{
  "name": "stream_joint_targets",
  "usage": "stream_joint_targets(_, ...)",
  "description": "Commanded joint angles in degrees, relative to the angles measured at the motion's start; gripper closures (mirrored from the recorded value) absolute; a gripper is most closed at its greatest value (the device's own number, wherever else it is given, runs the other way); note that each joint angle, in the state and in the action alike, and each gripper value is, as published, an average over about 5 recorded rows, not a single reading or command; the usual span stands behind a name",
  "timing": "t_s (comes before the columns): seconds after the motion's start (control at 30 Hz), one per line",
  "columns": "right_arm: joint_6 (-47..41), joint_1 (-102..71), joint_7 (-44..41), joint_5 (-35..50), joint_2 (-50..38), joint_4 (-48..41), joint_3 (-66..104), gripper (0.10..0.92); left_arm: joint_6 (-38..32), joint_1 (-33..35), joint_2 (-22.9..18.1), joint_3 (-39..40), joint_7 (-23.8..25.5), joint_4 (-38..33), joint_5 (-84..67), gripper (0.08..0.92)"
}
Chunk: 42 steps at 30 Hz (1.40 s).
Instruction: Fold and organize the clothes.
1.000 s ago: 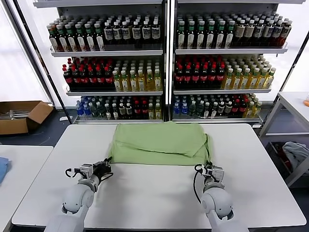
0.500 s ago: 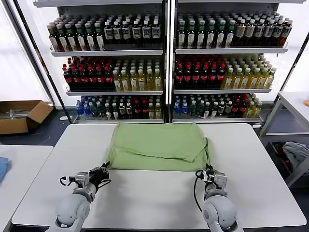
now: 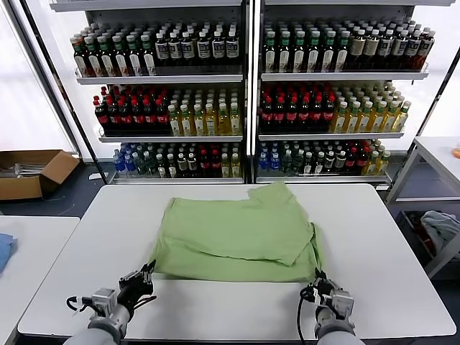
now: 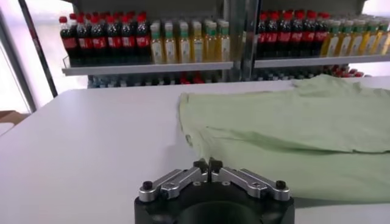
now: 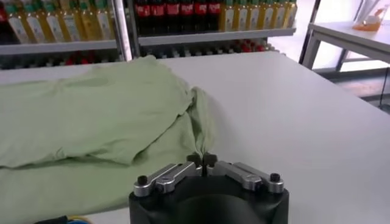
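Observation:
A light green shirt [image 3: 237, 230] lies plain side up and partly folded on the white table [image 3: 381, 237], with an upper layer over a wider lower one. My left gripper [image 3: 149, 269] is shut on the shirt's near left corner; it also shows in the left wrist view [image 4: 208, 163] with the fabric [image 4: 292, 134] spreading away from the tips. My right gripper [image 3: 317, 275] is shut on the near right corner; in the right wrist view [image 5: 202, 159] a pinch of fabric [image 5: 91, 115] runs into the closed tips. Both grippers are low, near the table's front edge.
Shelves of bottles [image 3: 244, 93] stand behind the table. A cardboard box [image 3: 29, 172] sits on the floor at the left. A second table [image 3: 29, 244] is at the left and a side table [image 3: 438, 154] at the right.
Both grippers have drawn back toward the table's front edge, dragging the shirt's near edge with them. The shirt now lies nearer and more spread out.

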Motion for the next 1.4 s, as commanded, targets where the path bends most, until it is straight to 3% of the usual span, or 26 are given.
stream_joint_targets(0.03, 0.0, -8.4, 0.3, -0.7, -3.4, 5.9, -0.4, 0.907, -0.5, 12.3, 0.8, -1.9, 0.1, -7.5, 1.5, 0.915)
stream_joint_targets(0.27, 0.0, -8.7, 1.7, 0.2, -2.9, 5.2, 0.1, 0.904, -1.7, 15.1, -0.9, -2.0, 0.6, -7.5, 3.0, 0.915)
stream_joint_targets(0.47, 0.0, -9.1, 1.4, -0.1, -2.7, 5.0, -0.7, 0.785, -1.3, 15.0, -2.0, -1.7, 0.5, -8.0, 4.3, 0.890)
stream_joint_targets(0.63, 0.0, -9.9, 1.7, 0.2, -2.5, 6.6, -0.1, 0.638, -1.6, 15.6, -2.4, -0.9, 0.4, -9.6, 4.0, 0.756)
stream_joint_targets(0.8, 0.0, -10.8, 1.8, 2.0, -2.4, 14.3, 3.7, 0.491, -0.9, 15.5, -3.4, -2.0, -0.3, -15.2, 1.5, 0.618)
stream_joint_targets(1.0, 0.5, -6.1, 0.5, 6.7, -2.1, 17.3, 12.0, 0.317, -1.1, 10.2, -3.6, -7.5, -1.0, -20.2, -3.8, 0.444)
stream_joint_targets(1.13, 4.9, -0.5, -5.1, 9.8, -3.4, 12.9, 17.9, 0.226, -2.9, 3.9, -1.9, -10.9, 0.2, -18.4, -7.8, 0.323)
stream_joint_targets(1.27, 8.1, 6.2, -15.3, 10.3, -8.8, 5.8, 21.5, 0.205, -3.5, -2.3, 1.4, -11.6, 2.7, -14.2, -8.0, 0.220)
stream_joint_targets(1.4, 7.5, 15.3, -27.0, 7.7, -16.9, -2.5, 20.7, 0.203, -2.9, -9.4, 4.9, -8.7, 4.1, -8.8, -7.8, 0.181)
